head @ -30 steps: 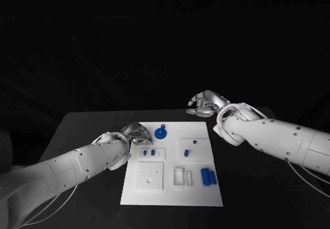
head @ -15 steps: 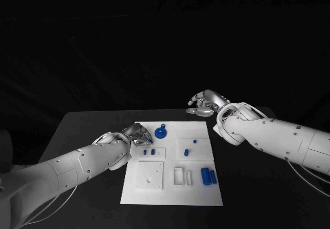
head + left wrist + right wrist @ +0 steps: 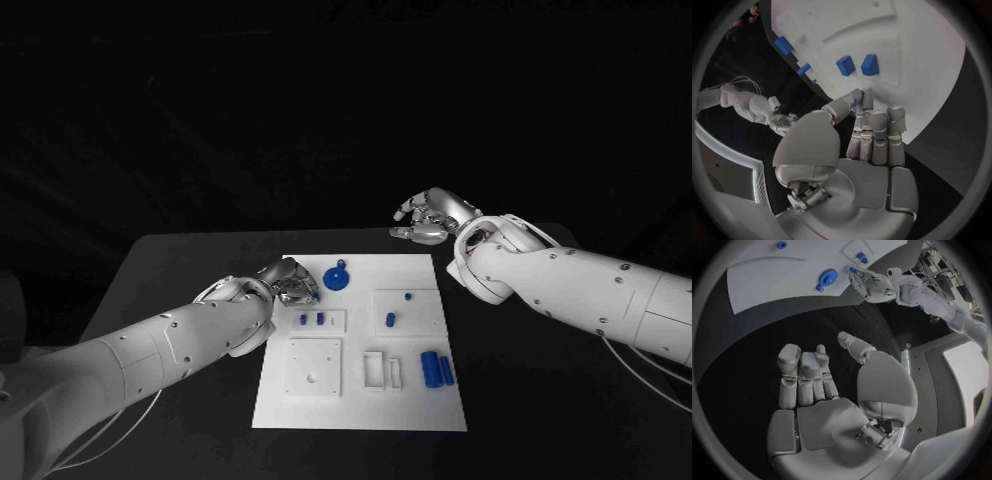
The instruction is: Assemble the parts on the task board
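The white task board [image 3: 361,345] lies in the middle of the black table. My left hand [image 3: 284,281] hovers at the board's far left corner, beside a round blue part [image 3: 338,279]. Its thumb and fingertips [image 3: 861,102] are pressed together, pinching a small blue part [image 3: 854,108]; the same part [image 3: 853,270] shows at the hand's tip in the right wrist view. Two small blue parts [image 3: 857,65] stand in the board just ahead of that hand. My right hand [image 3: 431,217] hangs beyond the board's far right corner with its fingers [image 3: 804,372] curled in and nothing in them.
Two blue cylinders [image 3: 436,370] lie at the board's near right. A small blue peg [image 3: 389,320] stands in a raised square plate, and a smaller white square plate [image 3: 315,368] sits at the near left. Bare black table [image 3: 188,270] surrounds the board.
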You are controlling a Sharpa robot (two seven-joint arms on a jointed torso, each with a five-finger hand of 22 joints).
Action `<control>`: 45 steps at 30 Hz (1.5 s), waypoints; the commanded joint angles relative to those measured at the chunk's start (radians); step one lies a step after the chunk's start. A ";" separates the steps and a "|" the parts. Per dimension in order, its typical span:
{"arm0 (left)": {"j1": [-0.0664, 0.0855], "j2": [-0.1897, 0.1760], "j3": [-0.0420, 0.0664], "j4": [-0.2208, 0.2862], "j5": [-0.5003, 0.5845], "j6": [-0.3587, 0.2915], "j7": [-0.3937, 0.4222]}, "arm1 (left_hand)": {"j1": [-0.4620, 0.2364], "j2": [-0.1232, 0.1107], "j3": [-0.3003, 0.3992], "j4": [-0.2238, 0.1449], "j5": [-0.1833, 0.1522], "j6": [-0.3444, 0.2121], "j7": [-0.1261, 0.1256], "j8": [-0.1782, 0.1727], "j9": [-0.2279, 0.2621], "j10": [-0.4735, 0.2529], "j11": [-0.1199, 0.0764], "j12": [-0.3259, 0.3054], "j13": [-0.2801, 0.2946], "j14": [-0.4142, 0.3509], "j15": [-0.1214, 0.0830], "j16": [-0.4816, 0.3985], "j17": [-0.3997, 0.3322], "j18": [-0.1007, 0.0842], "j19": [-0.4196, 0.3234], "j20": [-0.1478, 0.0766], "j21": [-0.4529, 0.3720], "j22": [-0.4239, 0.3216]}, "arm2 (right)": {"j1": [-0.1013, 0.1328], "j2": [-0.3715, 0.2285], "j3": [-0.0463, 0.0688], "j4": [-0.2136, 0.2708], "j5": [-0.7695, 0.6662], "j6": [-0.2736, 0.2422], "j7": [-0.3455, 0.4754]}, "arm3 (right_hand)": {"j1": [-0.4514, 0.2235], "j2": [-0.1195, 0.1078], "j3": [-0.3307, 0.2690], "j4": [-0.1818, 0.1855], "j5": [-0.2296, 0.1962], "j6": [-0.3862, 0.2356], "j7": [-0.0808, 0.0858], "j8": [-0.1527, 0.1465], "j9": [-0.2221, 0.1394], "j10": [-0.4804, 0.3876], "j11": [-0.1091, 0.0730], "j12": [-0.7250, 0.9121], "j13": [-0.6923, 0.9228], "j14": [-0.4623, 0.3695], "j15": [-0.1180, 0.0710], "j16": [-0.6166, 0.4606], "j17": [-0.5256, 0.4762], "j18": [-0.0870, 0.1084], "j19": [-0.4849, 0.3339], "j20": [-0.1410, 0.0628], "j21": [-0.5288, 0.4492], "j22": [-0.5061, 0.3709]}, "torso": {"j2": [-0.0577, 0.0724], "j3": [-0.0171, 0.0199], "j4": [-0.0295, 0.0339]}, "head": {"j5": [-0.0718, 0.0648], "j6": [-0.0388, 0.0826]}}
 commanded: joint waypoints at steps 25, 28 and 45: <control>-0.006 -0.001 -0.002 0.009 -0.076 0.037 -0.050 | 0.000 0.012 0.006 -0.009 0.007 0.011 0.002 0.004 0.001 0.010 -0.002 -0.005 0.001 -0.001 -0.007 0.005 -0.002 0.034 0.000 -0.037 0.005 0.015 | 0.000 0.000 0.000 -0.001 -0.006 0.010 0.007 | 0.009 0.003 -0.006 -0.001 0.006 -0.008 0.013 0.007 0.000 0.005 0.000 0.006 -0.001 0.005 0.001 -0.006 0.002 0.095 0.000 -0.008 -0.007 0.010 | 0.000 -0.0005 0.0005 | -0.002 -0.002; -0.006 0.001 -0.002 0.009 -0.076 0.038 -0.049 | 0.000 0.011 0.006 -0.009 0.007 0.011 0.002 0.005 0.001 0.010 -0.002 -0.005 0.001 -0.001 -0.007 0.005 -0.002 0.034 0.000 -0.037 0.005 0.015 | 0.000 0.002 0.000 -0.002 -0.006 0.011 0.007 | 0.009 0.003 -0.006 -0.001 0.006 -0.008 0.013 0.007 0.000 0.005 0.000 0.006 -0.002 0.005 0.001 -0.006 0.002 0.095 0.000 -0.008 -0.007 0.010 | 0.000 -0.0005 0.0013 | -0.002 -0.002; -0.006 -0.003 -0.003 0.011 -0.071 0.040 -0.041 | 0.009 -0.038 -0.002 -0.026 -0.022 -0.117 0.046 -0.059 -0.037 -0.034 0.018 -0.037 -0.009 -0.022 0.012 0.005 -0.005 0.035 -0.013 -0.023 0.003 0.016 | 0.000 0.003 0.000 -0.004 -0.006 0.011 0.008 | 0.008 0.003 -0.006 -0.001 0.006 -0.009 0.014 0.006 0.000 0.005 0.000 0.006 -0.002 0.005 0.002 -0.007 0.002 0.095 0.000 -0.008 -0.007 0.010 | 0.000 -0.0004 0.0005 | 0.000 -0.001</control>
